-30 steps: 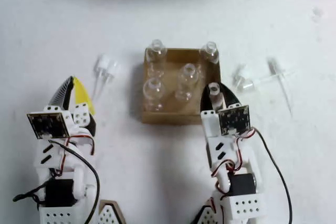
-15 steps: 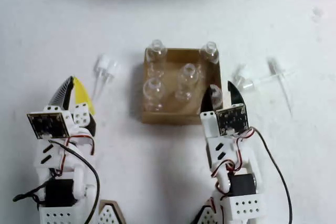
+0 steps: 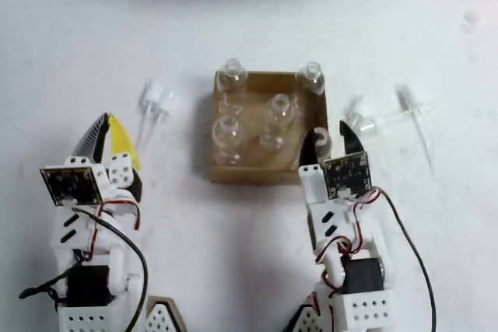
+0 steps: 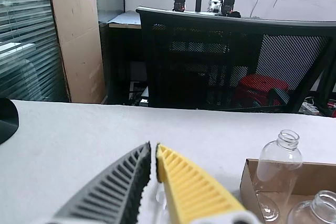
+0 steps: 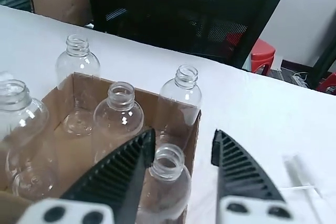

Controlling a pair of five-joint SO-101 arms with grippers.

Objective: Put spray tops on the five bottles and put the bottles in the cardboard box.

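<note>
Right gripper (image 3: 327,140): black fingers spread, straddling the open neck of one bottle without clamping it. In the right wrist view one finger sits just beside the neck and the other stands apart from it. Left gripper (image 3: 106,120): grey and yellow fingers pressed together on nothing, over the white table (image 3: 233,29) left of the box and well apart from it. Count: 5 clear plastic bottles (image 3: 278,110), all uncapped and upright in the shallow brown cardboard box (image 3: 257,174). Layout: one at the far left corner, one at the far right corner, one near left, one around the middle, and the straddled one at the near right corner. As far as I can count, 5 white spray tops (image 3: 156,101) with dip tubes, all lying on the table outside the box. 2 are left of it and 3 to its right, one of those further out with its tube pointing toward the arms.
</note>
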